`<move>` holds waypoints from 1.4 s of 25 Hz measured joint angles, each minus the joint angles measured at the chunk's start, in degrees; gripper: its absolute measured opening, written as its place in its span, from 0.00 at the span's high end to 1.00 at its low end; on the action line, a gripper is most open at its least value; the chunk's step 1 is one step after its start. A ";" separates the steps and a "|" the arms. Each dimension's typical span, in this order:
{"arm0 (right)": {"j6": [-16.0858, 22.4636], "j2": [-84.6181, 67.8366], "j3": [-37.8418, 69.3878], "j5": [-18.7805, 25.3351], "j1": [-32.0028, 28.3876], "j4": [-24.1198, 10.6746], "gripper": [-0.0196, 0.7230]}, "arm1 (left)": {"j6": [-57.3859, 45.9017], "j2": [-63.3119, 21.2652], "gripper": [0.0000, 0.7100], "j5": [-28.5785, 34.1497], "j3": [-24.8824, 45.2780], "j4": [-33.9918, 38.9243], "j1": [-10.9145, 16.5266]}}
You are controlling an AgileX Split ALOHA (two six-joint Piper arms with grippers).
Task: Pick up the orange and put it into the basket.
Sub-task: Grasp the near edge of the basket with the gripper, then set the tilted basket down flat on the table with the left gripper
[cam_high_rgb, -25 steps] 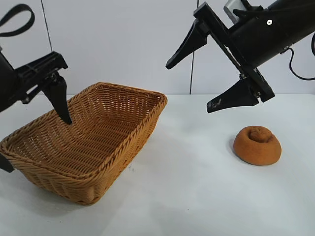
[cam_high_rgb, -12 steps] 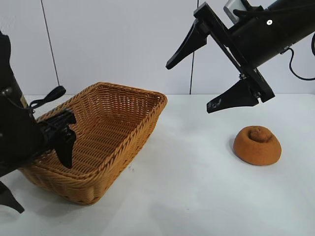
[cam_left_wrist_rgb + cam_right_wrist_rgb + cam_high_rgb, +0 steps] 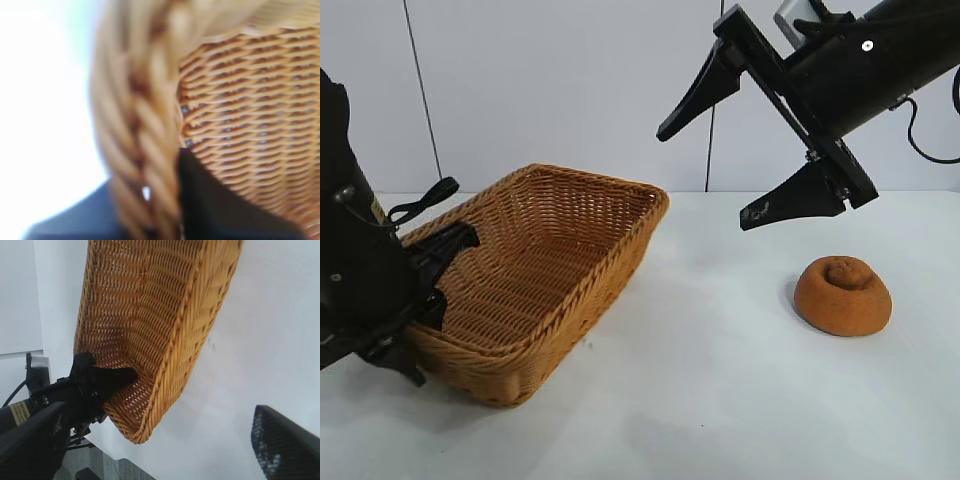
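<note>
The orange (image 3: pixel 842 294) lies on the white table at the right, apart from everything. The basket (image 3: pixel 582 300) stands at the left, its left end slightly raised; it also shows in the right wrist view (image 3: pixel 150 315). My left gripper (image 3: pixel 425 275) is shut on the basket's braided rim (image 3: pixel 145 125) at its left end, one finger (image 3: pixel 225 210) inside the wall and one outside. My right gripper (image 3: pixel 703 178) hangs wide open in the air, above and to the left of the orange. The orange is out of both wrist views.
The white table (image 3: pixel 720 380) stretches between basket and orange. A pale wall stands behind. The table's edge near the left arm shows in the right wrist view (image 3: pixel 115 460).
My left arm has swung down from above the basket and closed on its left rim. The basket has shifted a little to the right and its left end has risen. The right arm has not moved.
</note>
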 joint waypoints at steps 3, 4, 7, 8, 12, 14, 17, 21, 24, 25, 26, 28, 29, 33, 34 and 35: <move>0.00 0.00 0.00 0.01 0.00 0.00 0.06 | 1.42 -0.06 0.88 1.02 -0.80 -1.36 0.84; 0.00 0.00 0.00 0.16 0.00 0.00 0.06 | 2.99 -0.19 0.88 1.63 -1.48 -2.07 1.71; 0.00 0.00 0.00 0.20 0.00 0.00 0.06 | 9.02 -0.72 0.88 4.16 -4.84 -5.85 5.24; 0.00 0.00 0.00 0.20 0.00 0.00 0.06 | 11.78 -0.72 0.88 5.72 -6.40 -7.47 6.74; 0.00 0.00 0.00 0.26 0.00 0.00 0.06 | 24.04 -0.01 0.88 10.03 -12.50 -12.13 11.81; 0.00 0.00 0.00 0.37 0.00 0.00 0.06 | 29.21 1.00 0.88 12.69 -15.37 -13.18 13.51; 0.00 0.00 0.00 0.53 0.00 0.00 0.06 | 37.77 3.45 0.88 17.81 -20.48 -13.39 15.00; 0.00 0.00 0.00 0.87 0.00 0.00 0.06 | 50.19 7.32 0.88 24.71 -26.86 -13.44 15.22; 0.00 0.00 0.00 1.25 0.00 0.00 0.06 | 58.69 8.66 0.88 27.95 -30.17 -13.44 15.11; 0.00 0.00 0.00 1.25 0.00 0.00 0.06 | 61.87 8.78 0.88 28.96 -30.66 -13.57 15.04; 0.00 0.00 0.00 1.25 0.00 0.00 0.06 | 64.89 8.84 0.88 29.81 -30.94 -13.97 14.97; 0.00 0.00 0.00 1.25 0.00 0.00 0.06 | 69.46 8.89 0.88 32.01 -31.01 -15.24 14.97; 0.00 0.00 0.00 1.31 0.00 0.00 0.06 | 71.26 8.94 0.88 32.70 -31.01 -16.00 14.97; 0.00 0.00 0.00 1.36 0.00 0.00 0.06 | 74.60 9.20 0.88 33.16 -31.01 -19.47 14.97; 0.00 0.00 0.00 1.36 0.00 0.00 0.06 | 75.11 9.46 0.88 33.10 -31.01 -20.21 14.97; 0.00 0.00 0.00 1.43 0.00 0.00 0.06 | 75.51 10.02 0.88 33.06 -31.01 -20.68 14.97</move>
